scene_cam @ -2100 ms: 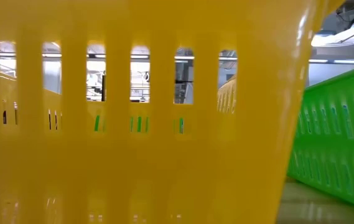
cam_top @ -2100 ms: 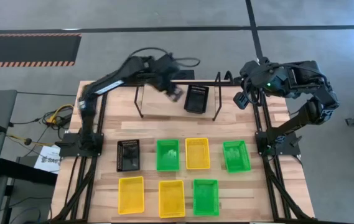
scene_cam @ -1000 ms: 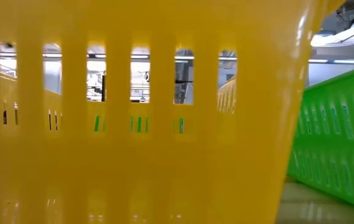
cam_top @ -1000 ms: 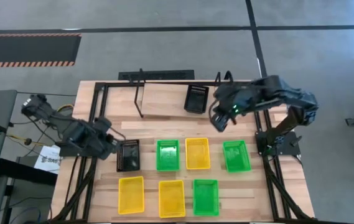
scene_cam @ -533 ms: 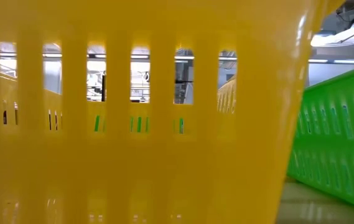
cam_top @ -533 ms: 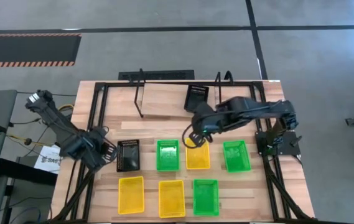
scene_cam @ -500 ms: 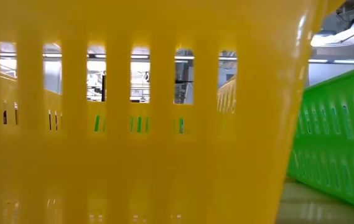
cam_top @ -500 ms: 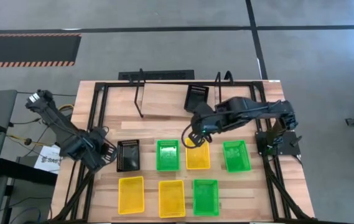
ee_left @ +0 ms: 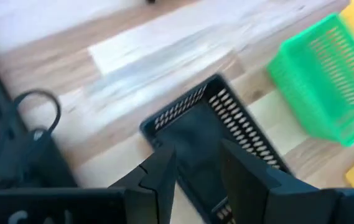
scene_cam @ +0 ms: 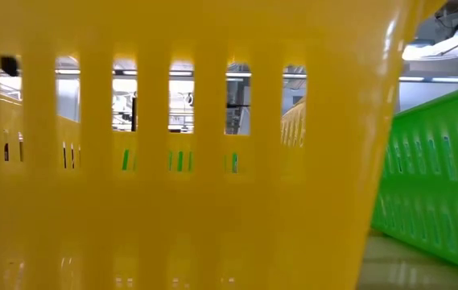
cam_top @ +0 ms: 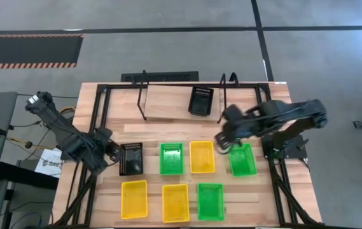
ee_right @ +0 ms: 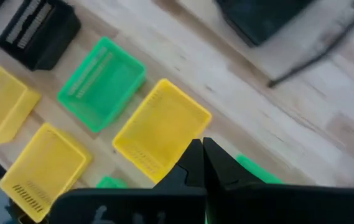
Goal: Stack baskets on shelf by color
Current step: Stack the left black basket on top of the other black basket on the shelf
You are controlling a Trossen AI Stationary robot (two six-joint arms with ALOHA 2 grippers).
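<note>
Since half a second ago the right gripper (cam_top: 224,141) has swung away from the middle-row yellow basket (cam_top: 201,156) toward the green basket (cam_top: 242,159) at that row's right end, and now hangs over the gap between them, its jaws pressed together on nothing; the left gripper (cam_top: 113,152) has barely shifted, staying just beside the black basket (cam_top: 131,158) at the row's left end, jaws spread with that basket's end wall beyond them in the left wrist view.

On the counter (cam_top: 168,117) seven baskets lie loose: black, green (cam_top: 172,158), yellow and green across the middle row; yellow (cam_top: 134,199), yellow (cam_top: 175,203) and green (cam_top: 210,201) across the near row; all are shallow rectangular trays with slotted walls, open side up. The shelf (cam_top: 184,95), a thin black tube rack, stands at the far side of the counter; a second black basket (cam_top: 201,100) sits on its right part. The low view is filled by a yellow slotted wall (scene_cam: 172,145), with a green one (scene_cam: 438,185) beside it.
</note>
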